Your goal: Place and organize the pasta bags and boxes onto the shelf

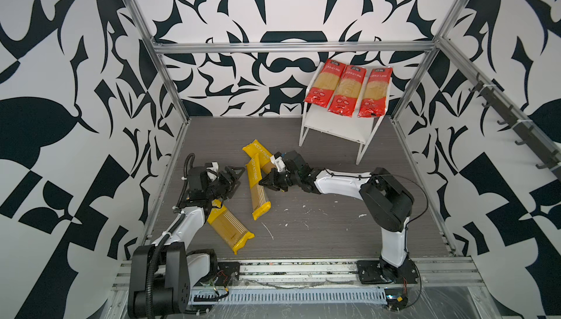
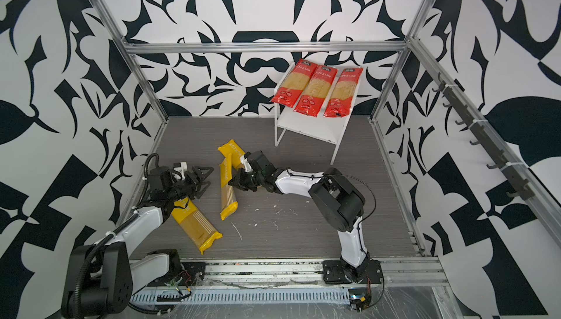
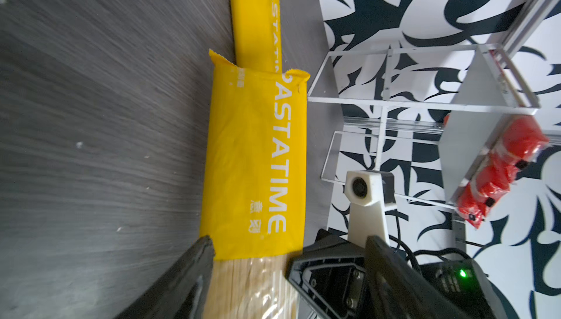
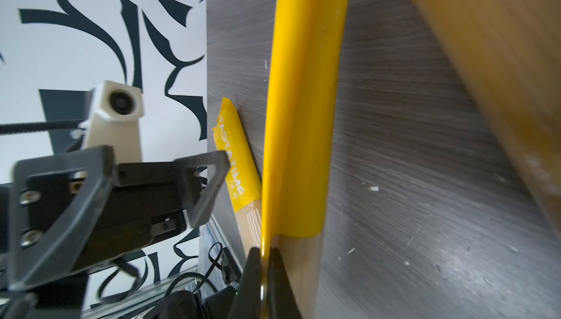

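Evidently the right end effector (image 4: 264,252) clamps the thin side seam of the middle yellow packet (image 1: 258,194) (easier than its broad body) on the table (image 1: 318,232), well apart from the shelf (image 1: 340,126); the left end effector (image 1: 237,180) gapes open beside.

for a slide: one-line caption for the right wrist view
Right gripper shut on the edge of a yellow-ended spaghetti packet, left gripper open nearby.

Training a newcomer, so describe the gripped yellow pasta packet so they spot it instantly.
On the grey table, before the white shelf, find the middle packet of three yellow-ended ones. The right end effector pinches its edge; the near packet and far packet lie unheld.
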`<state>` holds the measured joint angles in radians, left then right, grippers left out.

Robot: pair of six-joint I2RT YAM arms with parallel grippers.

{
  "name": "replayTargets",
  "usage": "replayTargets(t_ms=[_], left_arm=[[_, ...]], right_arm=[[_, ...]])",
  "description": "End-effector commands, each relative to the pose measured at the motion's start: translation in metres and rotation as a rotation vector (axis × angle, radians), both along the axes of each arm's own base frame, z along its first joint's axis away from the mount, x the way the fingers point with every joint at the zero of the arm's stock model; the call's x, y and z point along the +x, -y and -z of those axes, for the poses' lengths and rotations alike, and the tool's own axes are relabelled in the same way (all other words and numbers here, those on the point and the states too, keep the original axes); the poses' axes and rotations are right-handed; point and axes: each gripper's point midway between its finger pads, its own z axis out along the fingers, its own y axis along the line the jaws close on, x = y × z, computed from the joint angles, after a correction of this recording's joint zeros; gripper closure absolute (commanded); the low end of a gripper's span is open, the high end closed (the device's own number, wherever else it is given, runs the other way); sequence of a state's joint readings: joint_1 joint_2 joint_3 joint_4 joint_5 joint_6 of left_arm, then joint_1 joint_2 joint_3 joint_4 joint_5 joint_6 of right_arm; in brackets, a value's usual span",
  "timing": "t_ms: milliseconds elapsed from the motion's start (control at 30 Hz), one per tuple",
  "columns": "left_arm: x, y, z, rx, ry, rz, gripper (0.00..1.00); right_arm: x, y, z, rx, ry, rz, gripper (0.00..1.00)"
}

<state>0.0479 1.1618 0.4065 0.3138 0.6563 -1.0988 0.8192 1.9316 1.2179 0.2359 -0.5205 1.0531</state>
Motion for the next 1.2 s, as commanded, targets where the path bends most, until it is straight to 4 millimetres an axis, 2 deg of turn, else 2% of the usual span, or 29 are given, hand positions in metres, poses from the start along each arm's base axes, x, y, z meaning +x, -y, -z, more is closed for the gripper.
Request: replayTargets(t_ms=[0, 233, 300, 333, 367, 467, 600, 733, 867, 1100, 1167], left_arm=[[0.009, 0.005, -0.017, -0.101, 0.068, 0.004, 0.16], [0.017, 0.014, -0.037, -0.194, 0.131, 0.017, 0.02], [0.017, 0.02, -0.042, -0.195, 0.151, 0.035, 0.01], [0.019, 0.022, -0.035, -0.196, 0.128, 0.039, 0.01], [0.02, 0.024, -0.035, -0.199, 0.132, 0.043, 0.01], [0.023, 0.028, -0.044, -0.229, 0.162, 0.05, 0.01], [0.026, 0.034, -0.058, -0.246, 0.202, 0.07, 0.03], [0.026, 0.036, -0.068, -0.277, 0.23, 0.076, 0.06], [0.025, 0.039, -0.076, -0.308, 0.253, 0.092, 0.14], [0.021, 0.041, -0.076, -0.313, 0.251, 0.113, 0.42], [0.02, 0.041, -0.076, -0.314, 0.25, 0.113, 0.46]], right_arm=[[0.007, -0.008, -0.103, 0.225, 0.178, -0.01, 1.0], [0.004, -0.004, -0.151, 0.345, 0.205, 0.022, 1.0], [0.003, -0.005, -0.167, 0.395, 0.198, 0.029, 1.0], [0.002, -0.005, -0.175, 0.42, 0.196, 0.029, 1.0], [-0.001, -0.006, -0.181, 0.437, 0.195, 0.024, 1.0], [-0.012, -0.01, -0.192, 0.453, 0.188, 0.005, 1.0], [-0.025, -0.011, -0.196, 0.462, 0.168, -0.009, 1.0], [-0.031, -0.005, -0.188, 0.461, 0.135, -0.004, 1.0], [-0.035, 0.0, -0.176, 0.442, 0.112, -0.004, 1.0], [-0.033, 0.008, -0.166, 0.426, 0.096, 0.015, 1.0], [-0.034, 0.008, -0.164, 0.425, 0.091, 0.014, 1.0]])
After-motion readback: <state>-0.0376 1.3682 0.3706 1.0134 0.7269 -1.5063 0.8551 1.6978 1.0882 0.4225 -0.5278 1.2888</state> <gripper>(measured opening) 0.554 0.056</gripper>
